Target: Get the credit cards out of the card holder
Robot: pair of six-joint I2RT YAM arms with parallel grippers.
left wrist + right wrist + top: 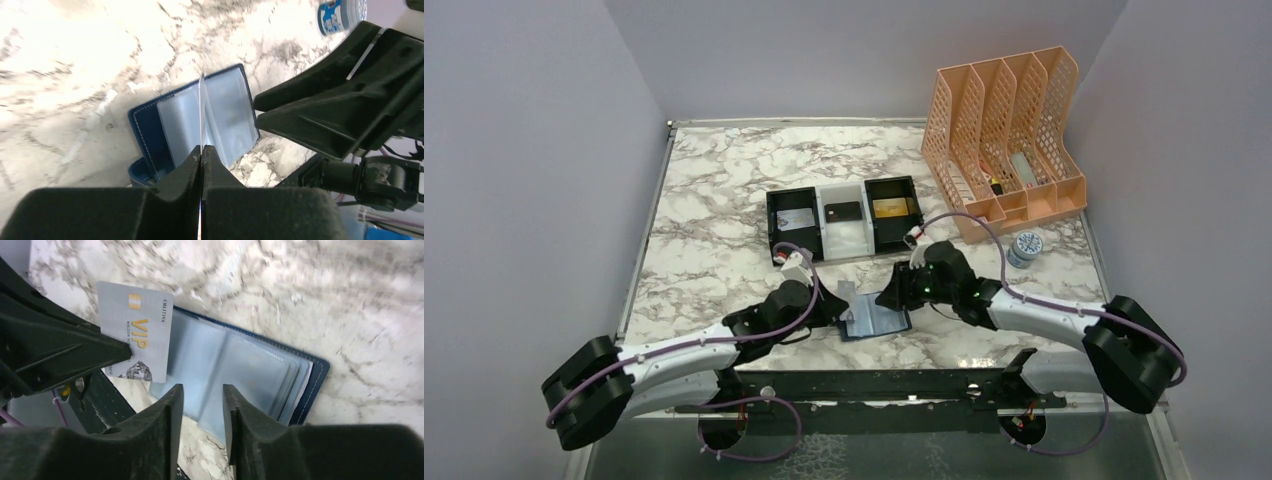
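One silver card (135, 335), one open card holder (250, 375).
Left tool (201, 150) pinches the card; right tool (202, 390) spread; three cards (842, 211) in tray (770, 215).

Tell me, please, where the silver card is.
Right wrist view: the silver card is pinched in the left gripper, at the left edge of the open holder.

The marble table (714, 210) bears an open card holder (874, 320), tray (844, 243), file rack (1064, 188), tub (1025, 247).

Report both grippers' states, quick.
Left gripper: closed, holding the silver card.
Right gripper: open, fingers apart above the card holder, holding nothing.
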